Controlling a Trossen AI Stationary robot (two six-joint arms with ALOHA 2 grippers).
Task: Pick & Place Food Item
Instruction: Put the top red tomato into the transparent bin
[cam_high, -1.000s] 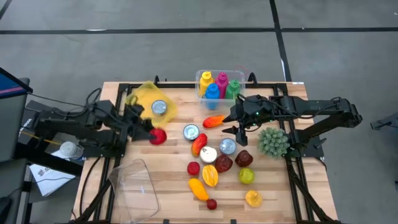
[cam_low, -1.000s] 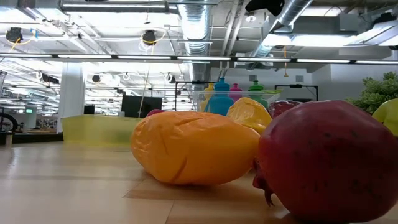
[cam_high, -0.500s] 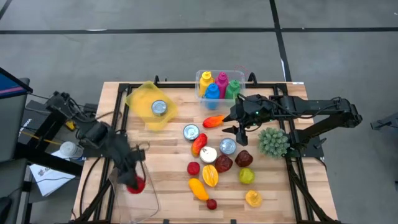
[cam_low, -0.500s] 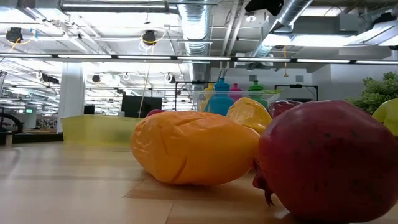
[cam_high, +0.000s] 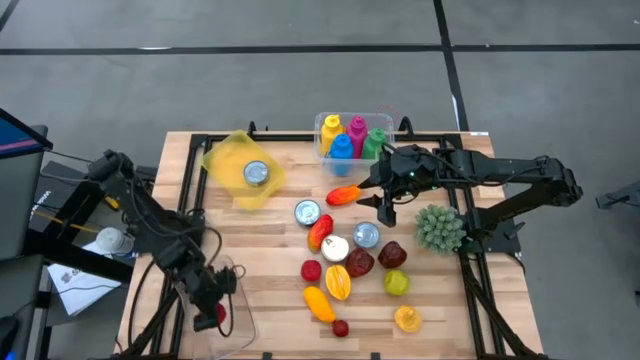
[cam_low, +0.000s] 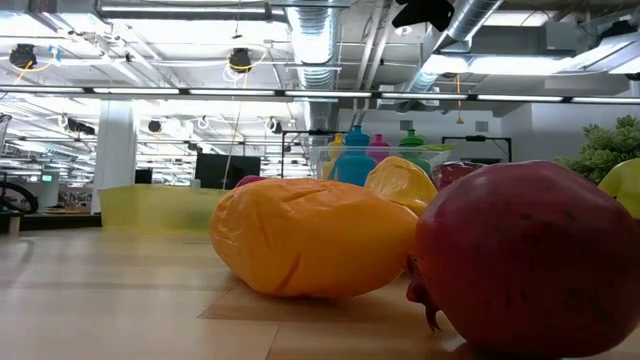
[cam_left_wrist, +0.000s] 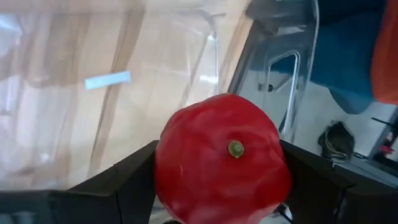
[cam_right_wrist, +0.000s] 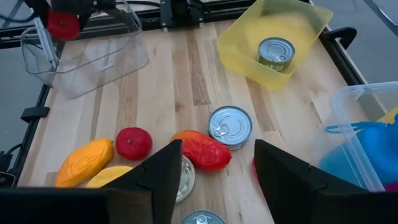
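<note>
With the left end effector (cam_high: 212, 312) clamped on a red tomato (cam_left_wrist: 222, 158) above the clear bin (cam_high: 228, 290) at the counter's (cam_high: 270, 225) near-left corner, the fruit looks set for dropping in. Right end effector (cam_high: 384, 205), fingers apart & empty, waits in front of the bottle bin. Counter: pale wood planks w/ loose fruit. Room: open ceiling w/ ducts (cam_low: 320, 40), strip lights.

The high view looks straight down on the whole surface (cam_high: 280, 190); the low view sits at surface level, close behind the fruit. Both show the colored bottles (cam_high: 352, 138).
</note>
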